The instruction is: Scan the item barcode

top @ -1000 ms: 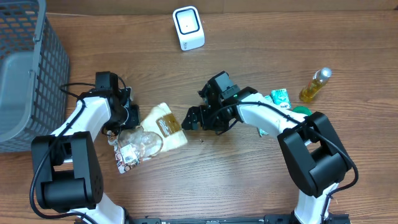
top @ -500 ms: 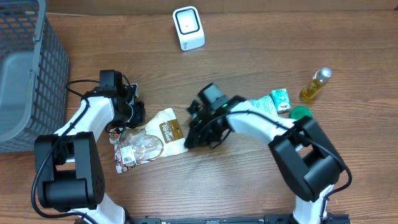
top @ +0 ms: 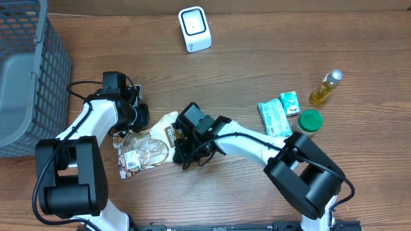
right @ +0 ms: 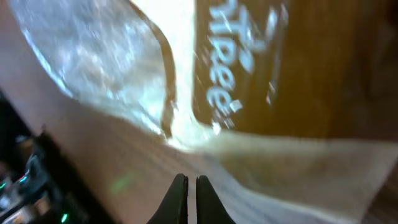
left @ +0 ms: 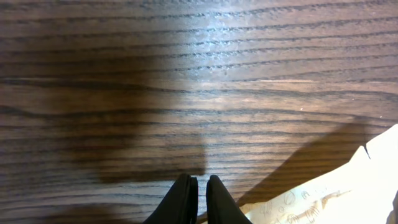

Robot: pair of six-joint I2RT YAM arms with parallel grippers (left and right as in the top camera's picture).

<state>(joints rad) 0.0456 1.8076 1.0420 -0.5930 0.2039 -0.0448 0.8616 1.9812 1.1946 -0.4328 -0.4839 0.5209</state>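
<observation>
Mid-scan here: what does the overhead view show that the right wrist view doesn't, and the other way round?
Only overhead: the white scanner, the grey basket, the yellow bottle, the green packets and the left claw beside the pouch. Only right wrist: the right claw's shut tips. Both: the pouch and the wooden table.

Shop checkout set-up: white barcode scanner, grey basket and packaged goods on a wooden table.
</observation>
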